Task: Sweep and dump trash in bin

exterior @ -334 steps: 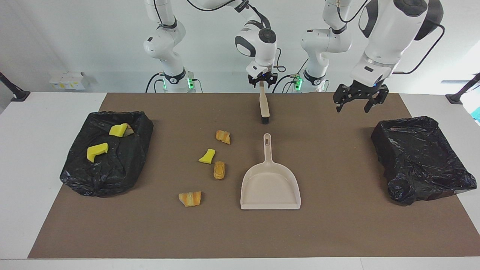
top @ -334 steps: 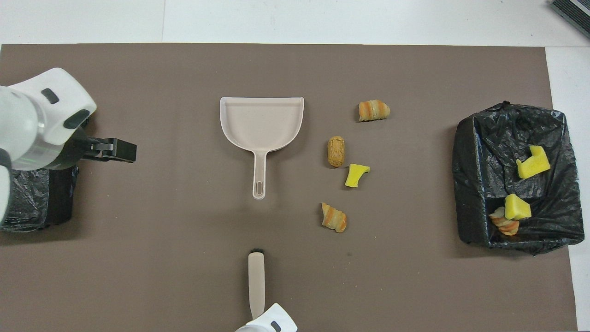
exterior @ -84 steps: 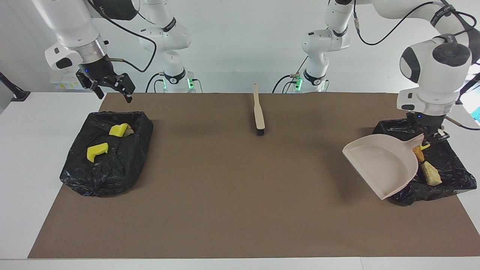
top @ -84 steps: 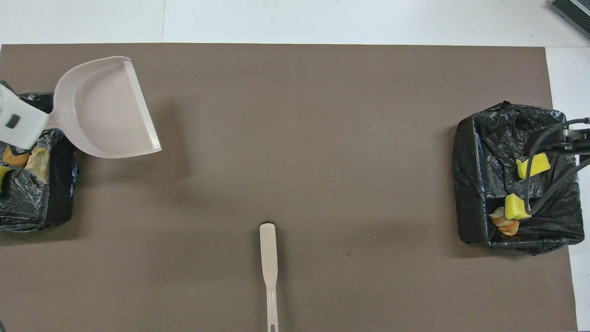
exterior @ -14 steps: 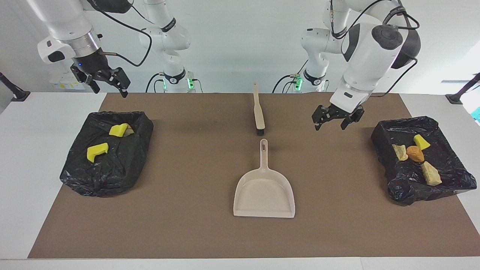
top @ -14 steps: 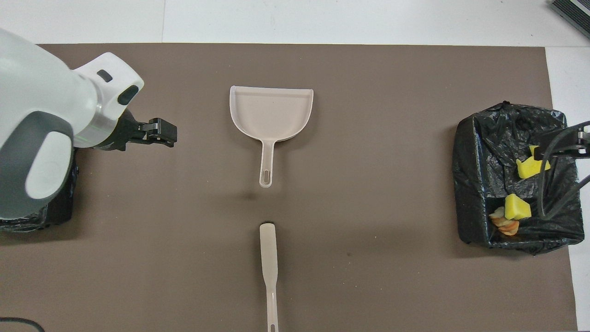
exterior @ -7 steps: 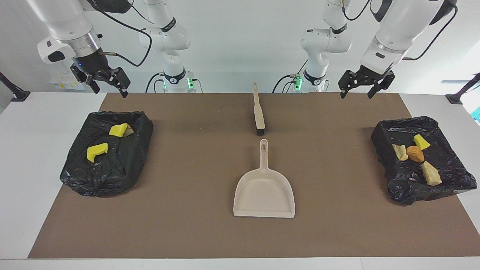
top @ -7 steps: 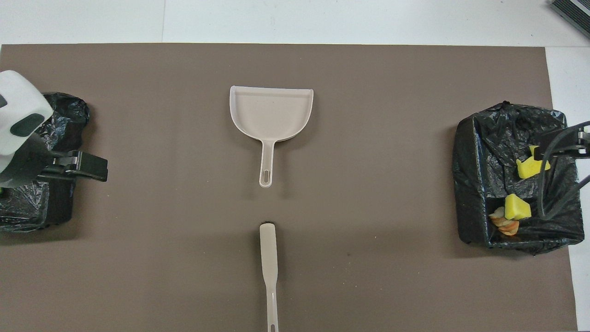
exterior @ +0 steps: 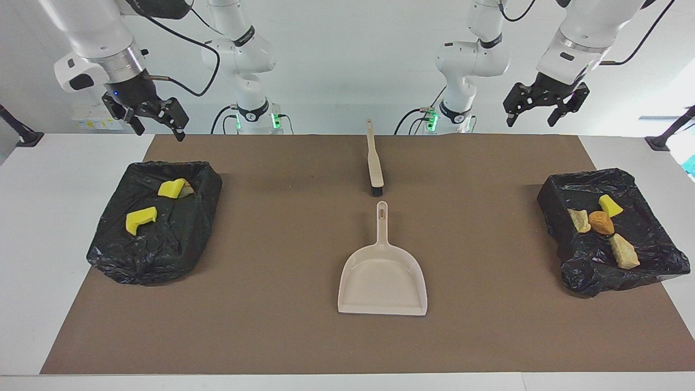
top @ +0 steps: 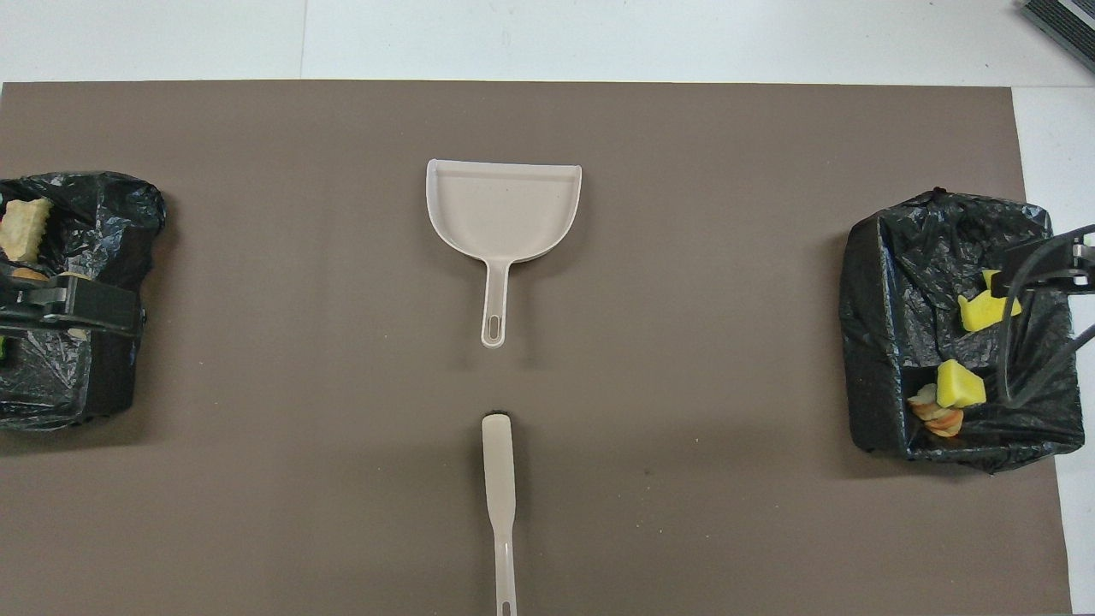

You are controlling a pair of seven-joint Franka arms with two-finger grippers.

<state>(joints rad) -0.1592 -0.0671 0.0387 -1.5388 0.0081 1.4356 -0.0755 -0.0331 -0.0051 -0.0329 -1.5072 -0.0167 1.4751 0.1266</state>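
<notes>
Facing view: the left claw [exterior: 544, 107] hangs high with fingers apart and empty, above the table [exterior: 21, 228] near the robots; the right claw [exterior: 153, 118], also spread and empty, hovers near its bin [exterior: 157, 255]. The dustpan [exterior: 383, 282] and brush [exterior: 374, 163] lie mid-mat. All the trash [exterior: 601, 222] sits in the two bins.

Overhead view: the left claw [top: 68, 306] covers part of the left bin [top: 103, 385], probably well above it; trash [top: 958, 385] rests in the right bin [top: 881, 291].

Robotics lab bench, not a home: two white arms [exterior: 239, 60] are bolted at the edge of a white table [exterior: 32, 228], a brown mat [exterior: 304, 342] is laid over it, cables are run along the arms, bare white walls are seen.
</notes>
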